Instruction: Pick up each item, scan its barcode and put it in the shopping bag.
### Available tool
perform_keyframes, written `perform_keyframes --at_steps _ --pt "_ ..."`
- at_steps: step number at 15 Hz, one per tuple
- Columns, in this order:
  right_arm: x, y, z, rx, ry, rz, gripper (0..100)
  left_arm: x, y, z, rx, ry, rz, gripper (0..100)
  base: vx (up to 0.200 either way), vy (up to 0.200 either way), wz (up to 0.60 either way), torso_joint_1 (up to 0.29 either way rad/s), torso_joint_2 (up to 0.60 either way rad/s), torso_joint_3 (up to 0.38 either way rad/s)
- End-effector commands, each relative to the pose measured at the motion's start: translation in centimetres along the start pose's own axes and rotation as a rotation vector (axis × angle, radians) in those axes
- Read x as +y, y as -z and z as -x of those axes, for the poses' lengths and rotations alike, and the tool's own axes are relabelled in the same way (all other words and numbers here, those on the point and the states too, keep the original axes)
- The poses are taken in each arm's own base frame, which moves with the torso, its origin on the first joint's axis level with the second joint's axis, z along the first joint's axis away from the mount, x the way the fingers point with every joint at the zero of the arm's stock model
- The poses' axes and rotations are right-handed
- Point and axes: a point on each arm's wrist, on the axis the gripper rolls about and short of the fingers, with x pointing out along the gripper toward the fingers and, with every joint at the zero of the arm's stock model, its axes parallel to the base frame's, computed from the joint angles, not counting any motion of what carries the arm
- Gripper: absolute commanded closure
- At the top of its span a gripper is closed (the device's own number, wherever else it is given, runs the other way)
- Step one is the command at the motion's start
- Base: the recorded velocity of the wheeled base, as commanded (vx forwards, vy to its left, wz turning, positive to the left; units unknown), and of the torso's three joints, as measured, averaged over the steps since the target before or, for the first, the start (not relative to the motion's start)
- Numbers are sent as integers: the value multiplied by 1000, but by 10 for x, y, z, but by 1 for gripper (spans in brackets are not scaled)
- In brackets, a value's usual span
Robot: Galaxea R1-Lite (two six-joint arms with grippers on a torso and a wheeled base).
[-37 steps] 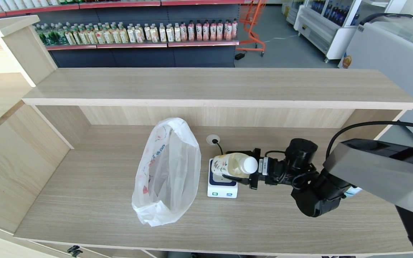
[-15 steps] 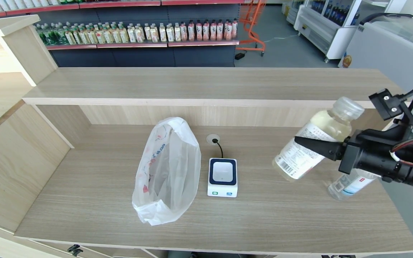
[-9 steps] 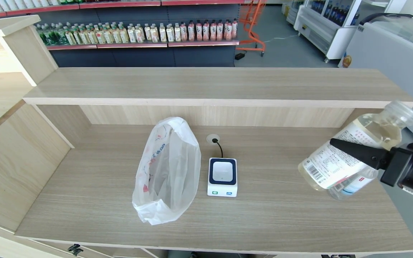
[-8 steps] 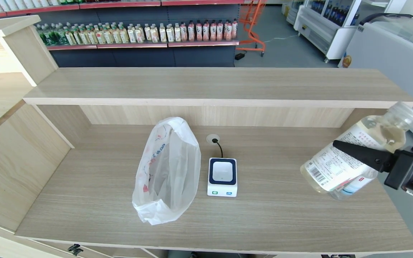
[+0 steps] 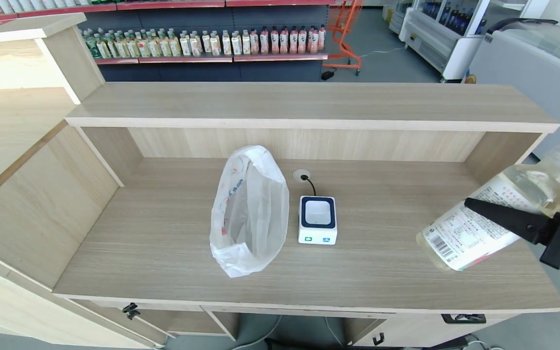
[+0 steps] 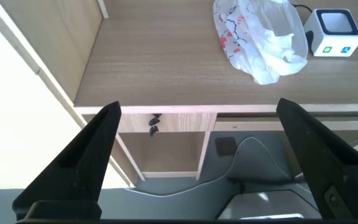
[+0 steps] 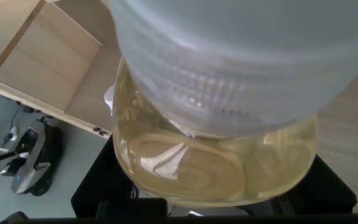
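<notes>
My right gripper (image 5: 491,216) is shut on a clear bottle of pale yellow drink (image 5: 460,238). It holds the bottle tilted above the counter's right end, cap up and to the right, barcode label facing outward. The right wrist view looks down over the cap onto the liquid in the bottle (image 7: 216,143). A white plastic shopping bag (image 5: 248,209) stands open mid-counter, with the small white barcode scanner (image 5: 317,219) just to its right. My left gripper (image 6: 197,168) is open, raised in front of the counter, with the bag (image 6: 260,31) and scanner (image 6: 335,31) beyond it.
The wooden counter (image 5: 382,272) has a raised ledge (image 5: 309,104) along its back and side walls at both ends. The scanner's cable runs to a grommet (image 5: 302,175) behind it. Store shelves and freezers stand in the room beyond.
The right gripper carried the bottle from above the scanner up and over to the counter's right end. The head camera has since shifted, so the whole scene sits differently.
</notes>
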Motion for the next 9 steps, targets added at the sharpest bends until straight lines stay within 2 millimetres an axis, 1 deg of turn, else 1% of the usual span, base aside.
perform_keyframes --at_steps 1,3,6,9 --pt "-1 0 -1 -1 5 0 100 0 0 0 0 0 -1 0 0 0 0 0 0 0" --pt "-1 0 -2 2 4 -1 100 0 0 0 0 0 -1 0 0 0 0 0 0 0" --pt "-3 1 -5 14 6 -7 100 0 0 0 0 1 -1 0 0 200 0 9 6 -2" --pt "-5 -4 -18 26 0 -10 100 0 0 0 0 1 -1 0 0 200 0 14 6 2"
